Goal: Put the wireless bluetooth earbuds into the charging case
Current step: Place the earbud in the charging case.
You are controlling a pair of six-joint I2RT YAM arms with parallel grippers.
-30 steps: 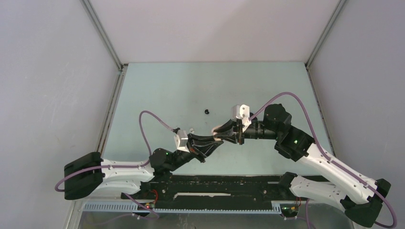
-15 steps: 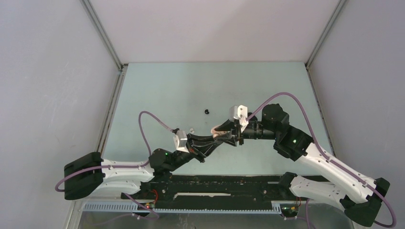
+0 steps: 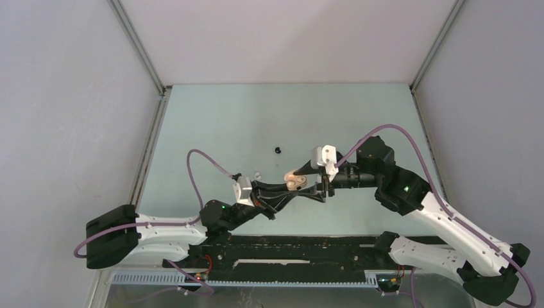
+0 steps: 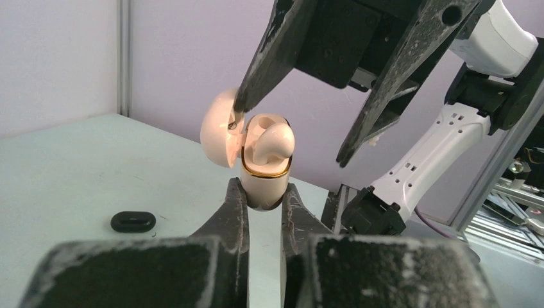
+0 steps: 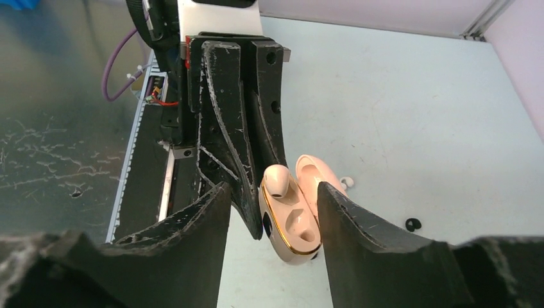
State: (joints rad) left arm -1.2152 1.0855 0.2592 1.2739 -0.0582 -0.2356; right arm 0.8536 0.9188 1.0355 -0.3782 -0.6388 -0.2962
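Your left gripper (image 4: 262,199) is clamping the pink charging case (image 4: 264,174), its lid (image 4: 217,128) open; one pink earbud (image 4: 274,138) is sitting in it, its lower half hiding inside. Your right gripper (image 5: 272,196) is standing open astride the case; the left fingers (image 4: 233,215) are covering the case's base.

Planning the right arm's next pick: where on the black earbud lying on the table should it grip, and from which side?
Probably from straight above, closing the right tool across the narrow middle of the black earbud. It lies low on the table, a small, rounded, two-lobed thing with bare surface around it, so a sideways approach would likely scrape the tabletop.
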